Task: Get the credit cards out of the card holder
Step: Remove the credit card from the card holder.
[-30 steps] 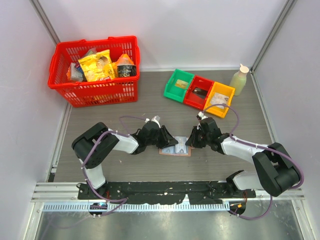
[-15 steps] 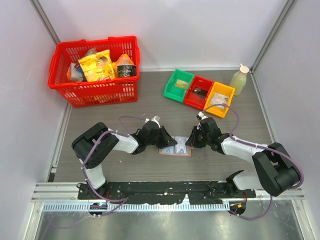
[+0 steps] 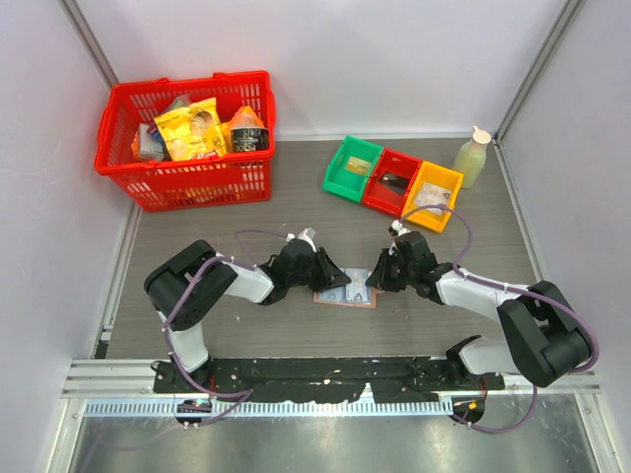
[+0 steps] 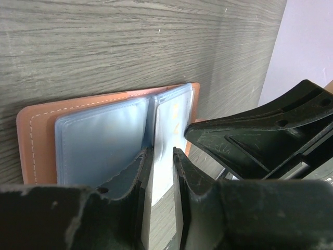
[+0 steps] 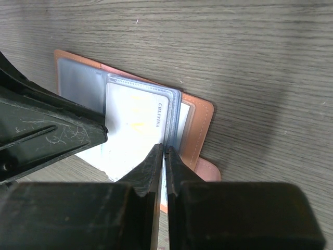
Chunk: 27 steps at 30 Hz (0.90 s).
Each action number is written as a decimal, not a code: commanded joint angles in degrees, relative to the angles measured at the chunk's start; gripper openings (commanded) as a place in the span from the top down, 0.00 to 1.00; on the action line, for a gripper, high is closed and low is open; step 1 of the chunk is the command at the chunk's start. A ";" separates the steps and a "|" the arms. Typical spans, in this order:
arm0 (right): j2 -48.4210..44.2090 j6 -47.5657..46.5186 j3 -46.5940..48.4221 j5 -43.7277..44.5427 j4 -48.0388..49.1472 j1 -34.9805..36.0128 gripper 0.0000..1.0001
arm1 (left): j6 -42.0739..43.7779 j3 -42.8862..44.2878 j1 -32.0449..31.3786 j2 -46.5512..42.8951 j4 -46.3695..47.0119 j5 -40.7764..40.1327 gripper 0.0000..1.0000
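- One grey wood-grain worktop [image 3: 246, 227], with two arms bolted at its near edge: left arm [image 3: 212, 281] and right arm [image 3: 493, 296], both reaching inward to the same spot.
- One small pinkish-tan leather-look folding card holder [image 3: 345, 295], lying open and flat near the middle of the worktop, between the two sets of fingers. Light blue clear sleeves [image 4: 99, 140] facing up. One snap tab [image 5: 209, 171] at the edge on the right arm's side.
- One pale grey-white rectangular credit card [image 5: 136, 127] visible, seated in the topmost sleeve on the half nearer the right arm, printed face up. Any further cards: not distinguishable.
- Two left fingers [image 4: 136, 182], tips down on the sleeves at either side of the centre fold. Narrow gap between them, with pale card surface showing through it. Grasping or merely resting: cannot tell.
- Two right fingers [image 5: 148, 177], clenched almost together on the outer edge of the card holder's sleeve stack, just beside the card's printed edge.
- One red plastic mesh basket [image 3: 187, 182] at far left, filled with packaged goods; count not readable.
- Row of three at far right, touching side to side: one small green plastic bin [image 3: 367, 150], one red bin [image 3: 404, 163], one yellow bin [image 3: 446, 177], each with something small inside.
- One pale green bottle [image 3: 471, 160] with white cap, upright, just beside the yellow bin.
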 commanded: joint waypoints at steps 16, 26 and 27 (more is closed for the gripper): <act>4.26 -1.77 -4.22 -2.08 -1.91 -3.07 0.90 | -4.15 -5.34 0.25 0.32 15.70 2.34 1.00; 5.14 -1.59 -3.96 -2.60 -2.00 -3.51 0.90 | -3.80 -8.68 0.69 -1.18 13.59 1.02 1.00; 5.23 -1.59 -3.96 -2.78 -2.18 -3.51 0.90 | -3.71 -8.69 0.77 -1.27 13.42 0.93 1.00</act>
